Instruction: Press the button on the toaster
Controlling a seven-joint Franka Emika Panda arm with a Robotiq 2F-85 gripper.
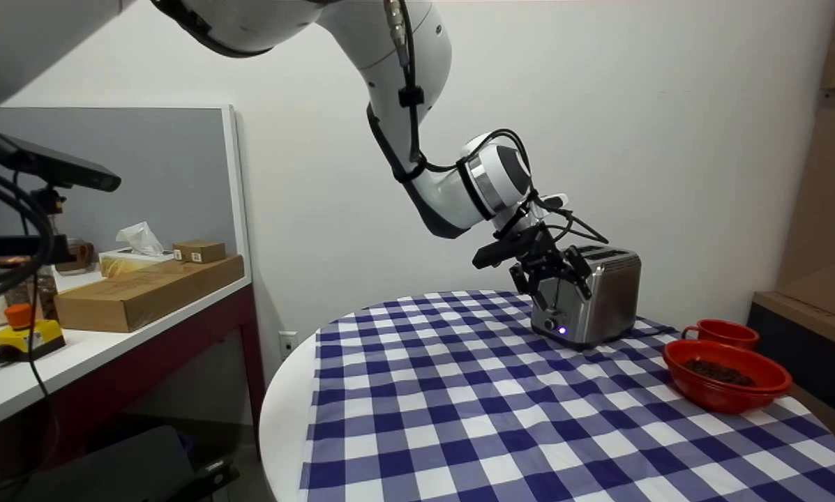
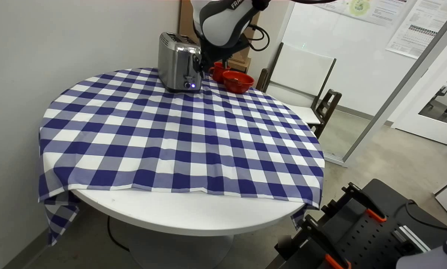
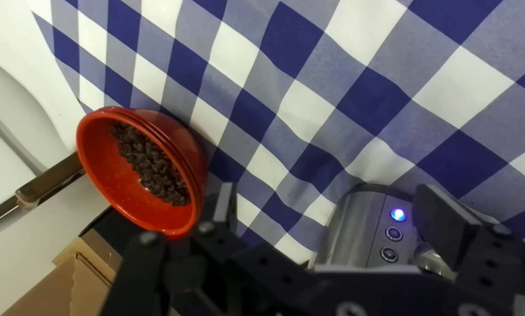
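The silver toaster [image 1: 616, 300] stands upright on the checked cloth, its front facing the gripper; it also shows in an exterior view [image 2: 171, 63]. In the wrist view the toaster [image 3: 354, 228] shows three round buttons: a glowing blue-white button [image 3: 398, 214] and two dark buttons, a middle one [image 3: 394, 233] and a lower one [image 3: 389, 254]. My gripper [image 3: 326, 195] is open and empty, fingers wide apart. One finger is right beside the button panel and covers part of it; I cannot tell whether it touches. In both exterior views the gripper [image 1: 563, 289] [image 2: 201, 66] is at the toaster's front.
A red bowl [image 1: 689, 380] with dark bits and a red mug [image 1: 727, 332] stand beside the toaster. The bowl [image 3: 100, 175] lies near the left finger in the wrist view. A white wall [image 1: 696, 174] is behind the toaster. The round table's edge [image 2: 193, 213] shows at the front.
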